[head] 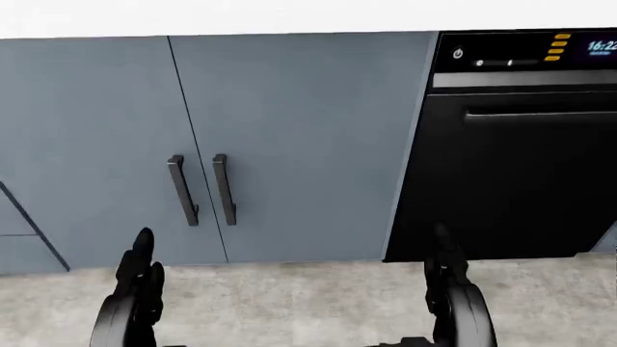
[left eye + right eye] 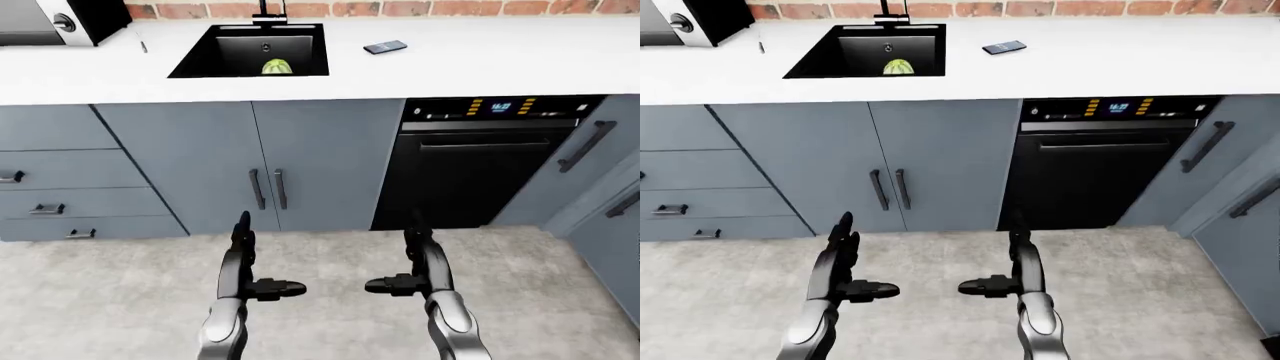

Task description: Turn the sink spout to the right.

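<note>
Left robot hand (image 2: 243,262), right robot hand (image 2: 420,264) open over floor (image 2: 330,255), well apart from sink (image 2: 200,64)

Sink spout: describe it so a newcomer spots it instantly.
Find the white counter under the brick wall, then the black sink set into it, with a green item inside. The spout is the thin black upright at the sink's top edge, cut off by the left-eye view's top.
</note>
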Controlling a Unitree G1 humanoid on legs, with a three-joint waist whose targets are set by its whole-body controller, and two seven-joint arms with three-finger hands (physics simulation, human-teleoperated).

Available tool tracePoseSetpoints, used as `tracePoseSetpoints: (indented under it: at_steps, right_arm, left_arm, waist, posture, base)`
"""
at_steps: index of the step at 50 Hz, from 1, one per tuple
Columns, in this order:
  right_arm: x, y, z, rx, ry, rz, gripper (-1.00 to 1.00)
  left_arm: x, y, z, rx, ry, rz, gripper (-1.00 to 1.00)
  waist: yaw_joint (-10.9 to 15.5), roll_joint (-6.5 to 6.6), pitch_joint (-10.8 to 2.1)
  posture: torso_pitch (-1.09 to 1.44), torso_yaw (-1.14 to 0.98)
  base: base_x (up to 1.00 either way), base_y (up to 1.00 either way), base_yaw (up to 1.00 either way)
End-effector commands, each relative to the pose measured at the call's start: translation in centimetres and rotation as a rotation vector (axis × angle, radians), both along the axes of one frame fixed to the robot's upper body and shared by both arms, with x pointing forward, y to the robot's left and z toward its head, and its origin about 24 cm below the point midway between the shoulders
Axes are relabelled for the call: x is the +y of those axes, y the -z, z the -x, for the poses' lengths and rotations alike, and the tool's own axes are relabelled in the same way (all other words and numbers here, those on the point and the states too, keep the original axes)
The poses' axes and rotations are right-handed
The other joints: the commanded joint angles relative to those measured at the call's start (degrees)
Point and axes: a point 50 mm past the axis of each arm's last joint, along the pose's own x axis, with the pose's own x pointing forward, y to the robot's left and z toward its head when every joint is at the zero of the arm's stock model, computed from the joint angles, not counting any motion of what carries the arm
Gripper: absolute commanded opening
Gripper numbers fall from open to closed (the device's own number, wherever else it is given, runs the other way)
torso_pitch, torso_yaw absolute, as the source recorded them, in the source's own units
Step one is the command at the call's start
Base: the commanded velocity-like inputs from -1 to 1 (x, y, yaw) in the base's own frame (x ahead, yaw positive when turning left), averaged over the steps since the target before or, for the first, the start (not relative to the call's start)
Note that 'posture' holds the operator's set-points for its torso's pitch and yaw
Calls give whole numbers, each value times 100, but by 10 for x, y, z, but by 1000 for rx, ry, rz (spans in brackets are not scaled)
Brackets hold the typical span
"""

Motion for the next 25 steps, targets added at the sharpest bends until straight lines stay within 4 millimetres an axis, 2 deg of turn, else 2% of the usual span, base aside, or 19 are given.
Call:
tracePoseSetpoints:
  at_steps: [1, 2, 3, 4, 5, 7, 20, 21, 22, 24, 25]
  right_arm:
    - [2, -39, -7, -188, 12, 33, 100]
    - [2, -39, -7, -190, 13, 36, 100]
    - [1, -41, -6, -203, 16, 35, 100]
    - [1, -42, -6, -206, 15, 38, 100]
    - [2, -43, -6, -207, 12, 40, 100]
    - [4, -45, -6, -216, 8, 44, 100]
    - [5, -49, -2, -231, 3, 62, 100]
    - [4, -49, -2, -231, 2, 61, 100]
    - [5, -49, -2, -232, 1, 59, 100]
    - [5, -49, -2, -232, -2, 58, 100]
    - [5, -48, -2, -230, -4, 57, 100]
  left_arm:
    - [2, -39, -4, -189, -3, 7, 100]
    - [3, -40, -3, -191, -8, 11, 100]
    - [4, -40, -3, -190, -10, 13, 100]
    - [4, -41, -3, -191, -14, 15, 100]
    - [4, -41, -2, -192, -14, 16, 100]
    - [3, -39, -2, -189, -15, 22, 100]
    - [5, -44, 1, -204, -27, 28, 100]
    - [5, -45, 1, -205, -27, 29, 100]
    - [5, -45, 1, -206, -28, 28, 100]
    - [6, -46, 2, -208, -29, 29, 100]
    - [6, -46, 2, -207, -29, 29, 100]
  waist:
    - [-12, -45, -5]
    - [21, -42, -216]
    - [57, -6, -359]
    - [58, -2, -294]
    - [44, -37, -113]
    - [52, -37, -398]
    - [47, -14, -482]
    - [32, 0, -571]
    - [0, -115, -438]
    - [-19, -365, -367]
    - [-42, -384, -371]
  posture:
    - [0, 0]
    - [0, 0]
    - [0, 0]
    - [0, 0]
    - [0, 0]
    - [0, 0]
    - [0, 0]
    - [0, 0]
    - [0, 0]
    - [0, 0]
    - [0, 0]
  base:
    - [0, 0, 0]
    - [0, 0, 0]
    - [0, 0, 0]
    - [0, 0, 0]
    - [0, 0, 0]
    - [0, 0, 0]
    - [0, 0, 0]
    - [0, 48, 0]
    - [0, 55, 0]
    - [0, 100, 0]
    - [0, 100, 0]
